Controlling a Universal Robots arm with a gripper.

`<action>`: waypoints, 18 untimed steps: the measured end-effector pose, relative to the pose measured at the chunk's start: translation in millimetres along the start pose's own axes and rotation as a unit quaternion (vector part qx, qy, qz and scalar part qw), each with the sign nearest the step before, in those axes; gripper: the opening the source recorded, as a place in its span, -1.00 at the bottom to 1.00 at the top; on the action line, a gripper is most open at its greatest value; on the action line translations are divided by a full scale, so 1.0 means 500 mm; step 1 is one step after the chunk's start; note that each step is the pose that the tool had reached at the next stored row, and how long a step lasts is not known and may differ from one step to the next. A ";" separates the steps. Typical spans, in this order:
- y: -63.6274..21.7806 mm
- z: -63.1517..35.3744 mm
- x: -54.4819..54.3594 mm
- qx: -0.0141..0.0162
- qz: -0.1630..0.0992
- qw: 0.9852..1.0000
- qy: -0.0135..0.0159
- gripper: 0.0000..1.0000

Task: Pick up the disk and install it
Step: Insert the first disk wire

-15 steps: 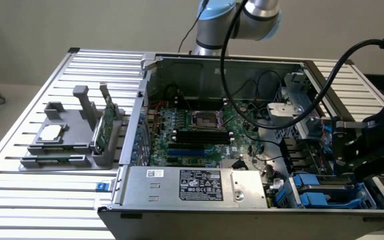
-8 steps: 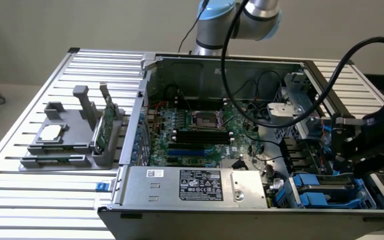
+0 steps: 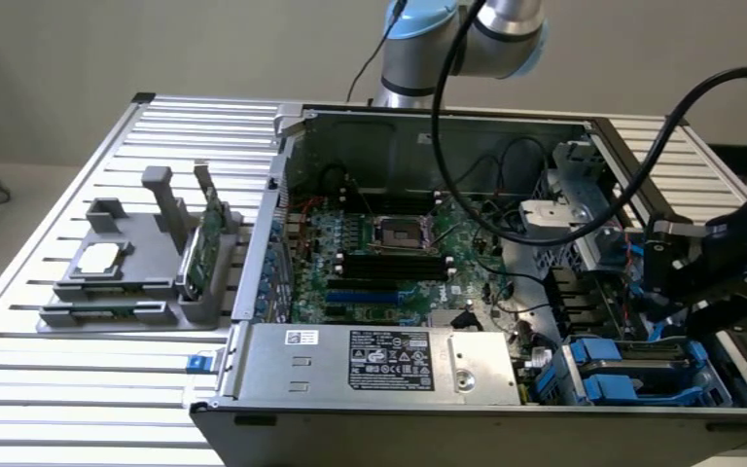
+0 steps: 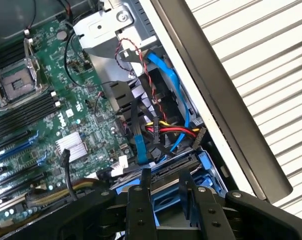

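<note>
1. Slatted aluminium table [image 3: 75, 389] carries the open computer case [image 3: 412, 115]. Nothing on the table top itself looks at risk. The grey fixture [image 3: 127, 282] at the exterior view's left stands well apart from the work.
2. Case side wall [image 4: 226, 115] runs just beside the gripper [image 4: 165, 182]. I judge that a sideways drift could knock the gripper body against it.
3. Motherboard [image 3: 373, 263] lies beneath the arm's black hose [image 3: 436, 126], which hangs in a loop over the case interior. A wide swing of the arm might drag that loop across the board's parts.
4. The disk [image 4: 166, 166] sits in its blue carrier at the drive bay, in the near corner of the case at the exterior view's right, right at the gripper. The jaws stand apart with blue plastic between them; whether they pinch it I cannot tell. If the disk lies tilted on the rails, a push could jam it.
5. Red, yellow and black power leads [image 4: 166, 131] and the blue data cable [image 4: 168, 82] hang just beside the bay. Either could be caught or crushed by the disk.
</note>
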State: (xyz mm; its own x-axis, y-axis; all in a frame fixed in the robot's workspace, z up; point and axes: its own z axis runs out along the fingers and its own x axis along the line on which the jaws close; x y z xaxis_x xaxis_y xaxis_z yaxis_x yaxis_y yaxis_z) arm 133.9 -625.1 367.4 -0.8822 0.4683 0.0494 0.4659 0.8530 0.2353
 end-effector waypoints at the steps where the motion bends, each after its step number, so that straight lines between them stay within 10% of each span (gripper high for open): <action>1: 0.000 0.000 0.000 -0.003 0.005 1.000 0.000 -0.28; 8: -0.001 0.005 0.000 -0.017 0.041 0.999 -0.003 -0.28; 18: -0.003 0.015 -0.001 -0.027 0.097 0.995 -0.013 -0.28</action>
State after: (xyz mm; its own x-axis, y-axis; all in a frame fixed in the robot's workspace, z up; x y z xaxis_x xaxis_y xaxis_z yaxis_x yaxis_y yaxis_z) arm 134.2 -625.1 360.0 -0.7738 0.6291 0.0738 0.6219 0.7326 0.2765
